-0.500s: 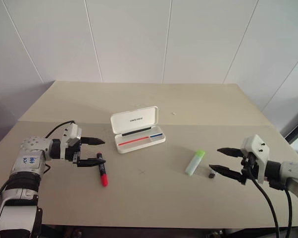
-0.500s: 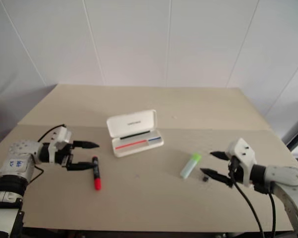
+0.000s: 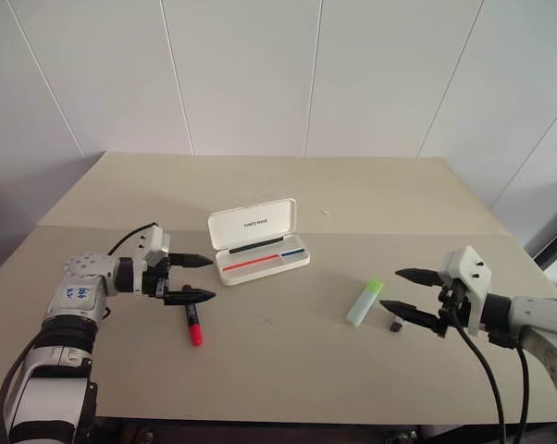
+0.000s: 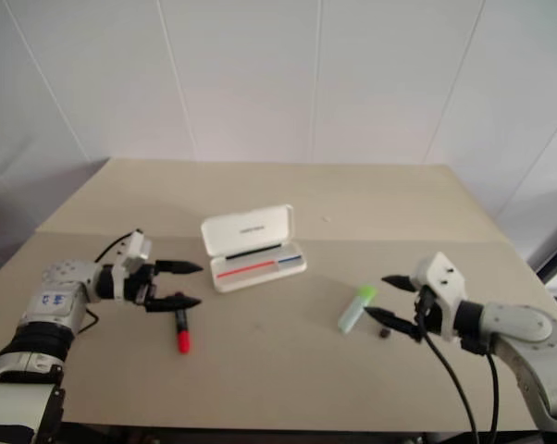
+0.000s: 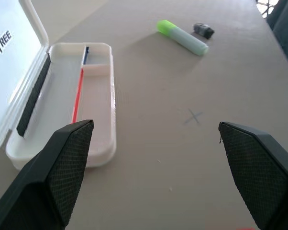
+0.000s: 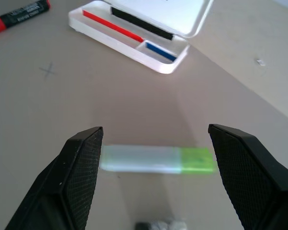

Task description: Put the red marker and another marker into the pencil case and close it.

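On the raised lid of the pencil case (image 5: 10, 72) I read dark capitals ending in "NTREE"; the start is cut off. A pencilled X mark (image 5: 195, 116) sits on the table (image 5: 192, 177), at six o'clock from the case. Lettering on the red marker (image 6: 19, 13) is too small for me to read.

Beige table (image 3: 352, 199) against a white panelled wall (image 3: 260, 74). Near the middle, slightly left, white pencil case (image 3: 257, 240) lying open, lid tilted up at the far side, red and blue stripes showing in the tray. To the near left of it, red marker (image 3: 192, 321) lying flat, black end pointing far, red end near. Above its black end, left gripper (image 3: 202, 278), two black fingers spread wide, pointing right, holding nothing. To the right, pale green highlighter (image 3: 364, 302) lying flat, lime cap at the far end. Just beside it on the right, small dark object (image 3: 395, 325). Further right, right gripper (image 3: 404, 290), fingers spread wide, pointing left toward the highlighter, empty.
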`<state>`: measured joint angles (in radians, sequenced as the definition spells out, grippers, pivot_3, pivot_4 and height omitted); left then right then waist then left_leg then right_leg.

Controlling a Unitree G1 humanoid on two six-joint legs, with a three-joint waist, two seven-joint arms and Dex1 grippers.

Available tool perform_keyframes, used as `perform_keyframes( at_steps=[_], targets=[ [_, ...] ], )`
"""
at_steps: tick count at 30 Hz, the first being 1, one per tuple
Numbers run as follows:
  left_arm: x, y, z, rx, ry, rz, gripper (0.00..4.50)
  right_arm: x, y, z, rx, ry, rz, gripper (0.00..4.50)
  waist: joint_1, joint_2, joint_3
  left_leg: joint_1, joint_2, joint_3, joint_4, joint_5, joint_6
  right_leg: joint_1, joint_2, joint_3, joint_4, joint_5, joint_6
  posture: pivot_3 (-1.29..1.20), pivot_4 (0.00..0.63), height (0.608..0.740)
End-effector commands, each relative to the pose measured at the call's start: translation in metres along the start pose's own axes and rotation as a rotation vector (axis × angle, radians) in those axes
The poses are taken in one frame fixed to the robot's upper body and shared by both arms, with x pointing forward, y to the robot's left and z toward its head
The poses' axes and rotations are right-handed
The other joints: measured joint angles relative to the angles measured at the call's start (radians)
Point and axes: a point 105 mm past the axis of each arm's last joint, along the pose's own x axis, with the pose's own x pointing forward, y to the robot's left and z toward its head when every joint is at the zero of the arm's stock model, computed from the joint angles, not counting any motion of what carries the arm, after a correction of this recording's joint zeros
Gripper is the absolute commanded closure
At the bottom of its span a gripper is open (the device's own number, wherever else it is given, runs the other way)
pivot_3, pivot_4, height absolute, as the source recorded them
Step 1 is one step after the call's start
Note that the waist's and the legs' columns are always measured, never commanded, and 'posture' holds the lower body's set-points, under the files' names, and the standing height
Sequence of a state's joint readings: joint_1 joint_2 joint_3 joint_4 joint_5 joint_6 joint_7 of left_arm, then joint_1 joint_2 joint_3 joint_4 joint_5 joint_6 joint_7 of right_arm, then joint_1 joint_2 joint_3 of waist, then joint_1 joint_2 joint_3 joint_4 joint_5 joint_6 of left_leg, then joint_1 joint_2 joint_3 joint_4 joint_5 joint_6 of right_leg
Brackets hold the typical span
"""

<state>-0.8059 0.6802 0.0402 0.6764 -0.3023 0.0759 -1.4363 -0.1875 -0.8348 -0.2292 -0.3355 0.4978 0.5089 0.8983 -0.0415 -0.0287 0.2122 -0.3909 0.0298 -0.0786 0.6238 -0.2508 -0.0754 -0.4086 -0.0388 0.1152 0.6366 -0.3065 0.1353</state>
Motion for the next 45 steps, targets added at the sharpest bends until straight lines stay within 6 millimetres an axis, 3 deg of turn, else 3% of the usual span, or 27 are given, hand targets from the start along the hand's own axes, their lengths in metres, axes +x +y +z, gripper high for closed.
perform_keyframes(
  at_steps=[1, 5, 9, 16, 21, 28, 33, 36, 42, 45],
  targets=[
    [0.009, 0.004, 0.017, 0.051, -0.012, 0.008, 0.05, 0.003, 0.009, 0.013, -0.029, -0.047, 0.019, 0.0, 0.005, 0.0, 0.0, 0.0, 0.0, 0.0, 0.0, 0.0, 0.0, 0.0, 0.0, 0.0, 0.0, 0.0, 0.0, 0.0, 0.15, 0.74],
    [0.026, 0.006, -0.004, 0.119, 0.168, 0.013, 0.05, 0.008, 0.012, 0.012, -0.023, -0.064, 0.005, 0.0, 0.011, 0.0, 0.0, 0.0, 0.0, 0.0, 0.002, 0.0, 0.0, 0.0, 0.0, 0.0, 0.001, 0.0, 0.0, 0.0, 0.15, 0.74],
    [0.044, 0.01, -0.004, 0.074, 0.132, -0.005, 0.05, 0.008, 0.014, 0.013, -0.02, -0.088, -0.034, 0.0, 0.015, 0.0, 0.0, -0.001, 0.0, 0.0, 0.005, 0.0, 0.0, 0.001, 0.0, 0.0, 0.001, 0.001, 0.001, 0.0, 0.15, 0.74],
    [0.068, 0.029, -0.023, 0.088, 0.282, 0.051, 0.05, -0.003, 0.026, 0.002, 0.019, -0.082, -0.106, 0.0, 0.015, -0.001, 0.0, -0.002, -0.001, 0.0, 0.005, 0.0, 0.0, 0.001, 0.0, 0.001, -0.001, 0.001, 0.002, 0.0, 0.15, 0.74],
    [0.079, 0.031, -0.025, 0.081, 0.319, 0.037, 0.05, -0.004, 0.027, 0.003, 0.021, -0.091, -0.138, 0.0, 0.01, -0.001, 0.0, -0.002, -0.001, 0.001, 0.005, 0.0, 0.001, 0.001, 0.001, 0.002, -0.001, 0.002, 0.003, 0.0, 0.15, 0.74],
    [0.081, 0.031, -0.042, 0.056, 0.456, 0.037, 0.05, -0.009, 0.03, 0.001, 0.027, -0.085, -0.171, 0.0, 0.012, -0.001, 0.0, 0.001, -0.001, 0.001, 0.006, 0.001, 0.002, 0.004, 0.001, 0.002, 0.0, 0.002, 0.003, 0.0, 0.15, 0.74],
    [0.08, 0.038, -0.042, 0.082, 0.487, 0.096, 0.05, -0.009, 0.027, 0.001, 0.022, -0.083, -0.178, 0.0, 0.009, -0.001, 0.0, 0.005, -0.001, 0.001, 0.006, 0.002, 0.004, 0.01, 0.002, 0.003, -0.006, 0.004, 0.002, 0.0, 0.15, 0.74],
    [0.078, 0.042, -0.043, 0.099, 0.508, 0.123, 0.61, -0.008, 0.025, 0.002, 0.018, -0.085, -0.177, 0.0, 0.006, -0.001, 0.0, 0.005, -0.001, 0.001, 0.006, 0.004, 0.006, 0.013, 0.002, 0.004, -0.011, 0.004, -0.007, 0.0, 0.15, 0.74],
    [0.076, 0.045, -0.044, 0.1, 0.512, 0.156, 2.56, -0.005, 0.023, 0.004, 0.01, -0.09, -0.165, 0.0, 0.006, -0.001, 0.0, 0.005, -0.001, 0.006, 0.006, 0.006, 0.006, 0.013, 0.002, 0.009, -0.015, 0.005, -0.008, 0.0, 0.15, 0.74],
    [0.076, 0.045, -0.044, 0.105, 0.509, 0.154, 3.58, -0.003, 0.022, 0.004, 0.004, -0.091, -0.158, 0.0, 0.007, -0.001, 0.0, 0.005, -0.001, 0.006, 0.005, 0.005, 0.006, 0.013, 0.002, 0.009, -0.015, 0.008, -0.001, 0.0, 0.15, 0.74]
  ],
)
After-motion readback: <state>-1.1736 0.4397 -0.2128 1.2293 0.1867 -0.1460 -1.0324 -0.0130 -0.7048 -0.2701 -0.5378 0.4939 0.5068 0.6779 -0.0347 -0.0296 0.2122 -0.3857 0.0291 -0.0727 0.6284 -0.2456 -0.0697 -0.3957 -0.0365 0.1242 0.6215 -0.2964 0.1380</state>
